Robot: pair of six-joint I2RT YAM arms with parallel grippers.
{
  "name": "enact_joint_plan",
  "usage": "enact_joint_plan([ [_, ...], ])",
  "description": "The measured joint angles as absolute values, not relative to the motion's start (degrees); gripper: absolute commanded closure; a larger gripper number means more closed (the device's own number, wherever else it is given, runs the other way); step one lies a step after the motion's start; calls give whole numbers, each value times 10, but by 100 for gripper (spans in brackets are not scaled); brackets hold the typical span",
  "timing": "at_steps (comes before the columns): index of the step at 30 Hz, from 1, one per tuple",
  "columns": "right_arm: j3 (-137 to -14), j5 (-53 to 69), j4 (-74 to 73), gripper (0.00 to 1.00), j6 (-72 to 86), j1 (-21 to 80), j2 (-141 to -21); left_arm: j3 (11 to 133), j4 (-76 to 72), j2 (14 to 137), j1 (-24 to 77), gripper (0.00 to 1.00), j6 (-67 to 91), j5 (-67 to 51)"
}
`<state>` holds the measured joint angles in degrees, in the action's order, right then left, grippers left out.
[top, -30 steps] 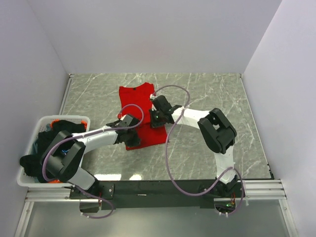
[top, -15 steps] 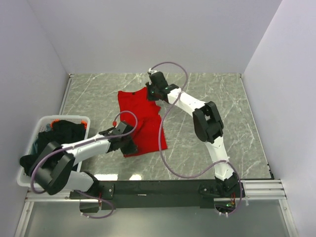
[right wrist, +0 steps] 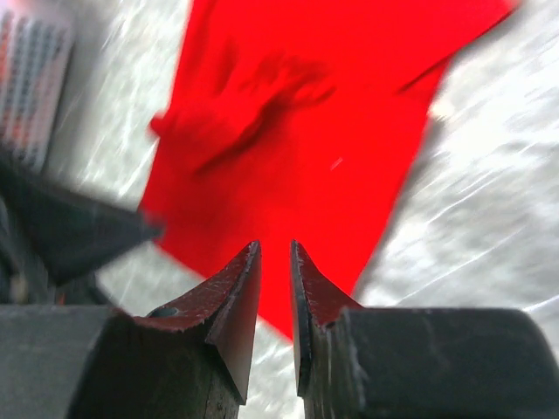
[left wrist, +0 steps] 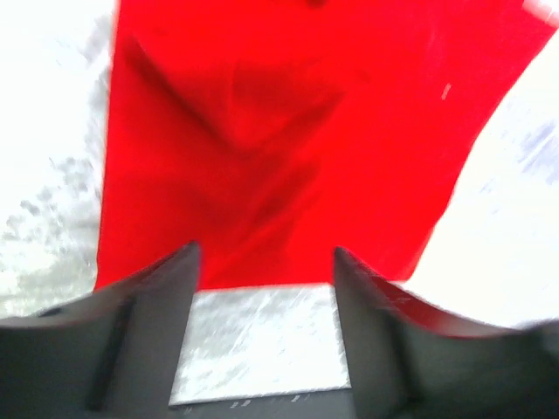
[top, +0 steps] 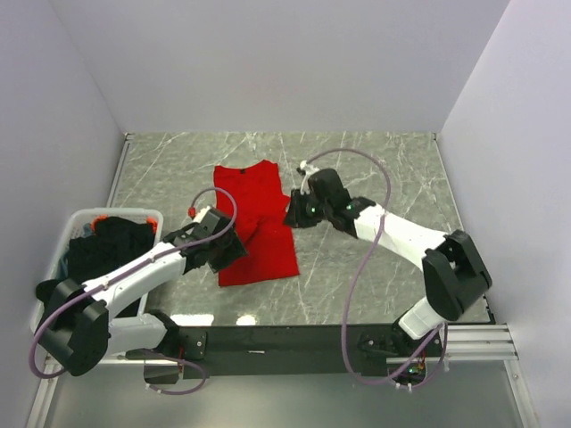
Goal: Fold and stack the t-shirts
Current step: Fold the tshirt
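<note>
A plain red t-shirt (top: 257, 221) lies flat on the marble table as a long narrow strip, its collar end toward the back wall. My left gripper (top: 237, 252) hangs at the shirt's near left corner, open, with only bare table between its fingers (left wrist: 157, 288); the red cloth (left wrist: 279, 131) lies just ahead of them. My right gripper (top: 291, 217) hovers at the shirt's right edge. In the right wrist view its gripper (right wrist: 275, 249) stands a narrow gap apart and empty above the red cloth (right wrist: 297, 131). Black t-shirts (top: 111, 242) are heaped in the basket.
The white slotted basket (top: 116, 214) stands at the left edge of the table, beside the left arm. White walls close in the table at the back and both sides. Purple cables loop over both arms.
Both grippers have opened and let go of the red shirt. The right arm drew back from the far collar end to the shirt's right edge; the left lifted a little at the near left corner.
</note>
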<state>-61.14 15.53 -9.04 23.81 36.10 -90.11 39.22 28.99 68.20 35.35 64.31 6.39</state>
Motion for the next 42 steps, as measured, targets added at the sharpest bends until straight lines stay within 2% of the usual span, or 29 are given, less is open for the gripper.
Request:
enact_joint_plan([
  [3,-563,171,-64,74,254,389,-873,402,286,681,333,11,647,79],
  [5,-538,182,-41,74,267,405,-874,402,278,684,318,7,651,81],
  [10,-486,205,4,75,300,438,-904,402,251,709,305,7,657,77],
  [17,-484,222,65,76,329,451,-976,402,203,745,303,7,672,67],
  [23,-484,222,85,76,337,451,-992,402,166,780,285,9,684,62],
  [30,-483,223,97,77,342,451,-998,421,144,825,218,12,682,38],
  [42,-483,220,90,77,341,451,-999,551,120,911,93,12,684,-57],
])
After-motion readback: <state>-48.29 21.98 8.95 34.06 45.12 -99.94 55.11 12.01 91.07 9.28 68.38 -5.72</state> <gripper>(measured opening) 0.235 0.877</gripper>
